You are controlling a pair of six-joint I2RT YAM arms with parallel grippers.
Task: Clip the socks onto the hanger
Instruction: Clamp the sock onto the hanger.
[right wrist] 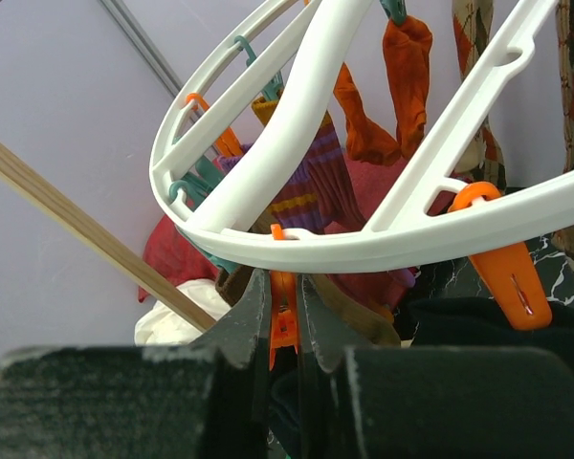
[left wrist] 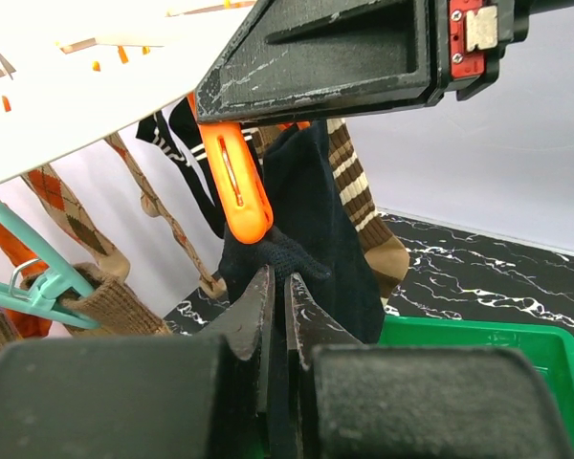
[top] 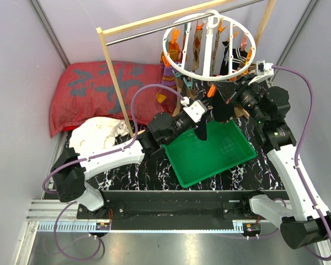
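A robotics lab cell dressed as a laundry corner: plain grey panel walls [top: 16,83] box in a black marbled counter [top: 127,178], and a left arm [top: 107,157] and right arm [top: 292,171] are bolted to a metal rail [top: 171,226] at 6 o'clock. Staged props are a wooden frame [top: 113,77] and hanger [top: 210,44] at 12 o'clock, and a red pillow [top: 94,88] at 10 o'clock.

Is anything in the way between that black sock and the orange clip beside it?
Nothing visible does: the black sock, pinched in the left hand, lies right at the orange clip's lower tip.
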